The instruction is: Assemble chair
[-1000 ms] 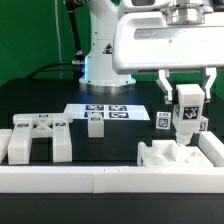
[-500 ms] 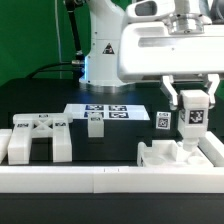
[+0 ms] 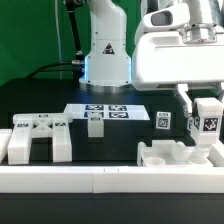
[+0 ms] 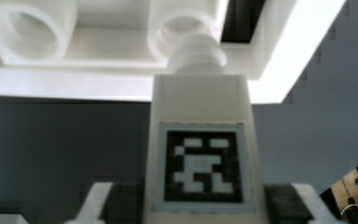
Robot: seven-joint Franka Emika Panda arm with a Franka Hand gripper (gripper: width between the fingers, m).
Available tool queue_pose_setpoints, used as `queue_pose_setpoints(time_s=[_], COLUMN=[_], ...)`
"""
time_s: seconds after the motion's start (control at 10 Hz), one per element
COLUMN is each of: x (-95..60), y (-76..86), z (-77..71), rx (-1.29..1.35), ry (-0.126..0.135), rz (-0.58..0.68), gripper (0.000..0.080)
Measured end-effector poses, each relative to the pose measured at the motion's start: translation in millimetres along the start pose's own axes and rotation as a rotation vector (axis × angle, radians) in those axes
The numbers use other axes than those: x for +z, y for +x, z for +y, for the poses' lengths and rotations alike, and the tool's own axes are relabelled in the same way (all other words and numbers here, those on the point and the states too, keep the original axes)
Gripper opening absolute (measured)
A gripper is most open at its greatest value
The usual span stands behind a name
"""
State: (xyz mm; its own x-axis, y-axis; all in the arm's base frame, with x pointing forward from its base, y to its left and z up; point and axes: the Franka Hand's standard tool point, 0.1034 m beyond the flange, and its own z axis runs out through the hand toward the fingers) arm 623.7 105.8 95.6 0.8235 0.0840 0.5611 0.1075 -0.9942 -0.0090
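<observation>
My gripper (image 3: 207, 110) is shut on a white chair leg (image 3: 208, 124) that carries a square tag, holding it upright at the exterior view's right edge. The leg hangs just above the far right end of a white seat slab (image 3: 163, 155) with round sockets. In the wrist view the leg (image 4: 201, 120) fills the middle, its peg end pointing at the slab (image 4: 43, 40), and the fingers (image 4: 101, 203) press on both its sides. A bracket-like chair part (image 3: 35, 138) stands at the left, and a small block (image 3: 95, 125) and a small tagged piece (image 3: 163, 121) stand mid-table.
The marker board (image 3: 105, 110) lies flat behind the small block. A low white wall (image 3: 100, 180) runs along the front of the table. The robot's base (image 3: 105, 55) rises at the back centre.
My gripper has carried the leg toward the exterior view's right, from above the middle of the slab to near its right end. The other parts have not moved.
</observation>
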Motion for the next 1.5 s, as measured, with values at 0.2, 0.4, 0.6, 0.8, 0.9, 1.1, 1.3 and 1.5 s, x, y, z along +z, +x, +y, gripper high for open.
queue_pose_setpoints(time_s=[0.2,0.4,0.6,0.8,0.9,1.1,1.3,1.5], x=[3.2,4.0,4.3,5.9,6.6,10.5,12.0,12.0], y=[-2.1,-2.9,-3.1,-1.0,0.2,-2.3,-4.5,-4.7], z=[0.8,0.6,1.0,1.9,3.4,5.0,6.2,7.7], rx=[-0.004,-0.005,-0.006,-0.013,-0.018,-0.023,-0.028,-0.035], ry=[-0.001,-0.001,-0.002,-0.005,-0.007,-0.009,-0.01,-0.012], rz=[-0.005,-0.007,-0.003,0.019,0.022,0.016,0.012,0.011], gripper=[0.029,0.029,0.029,0.029,0.029,0.029,0.029,0.0291])
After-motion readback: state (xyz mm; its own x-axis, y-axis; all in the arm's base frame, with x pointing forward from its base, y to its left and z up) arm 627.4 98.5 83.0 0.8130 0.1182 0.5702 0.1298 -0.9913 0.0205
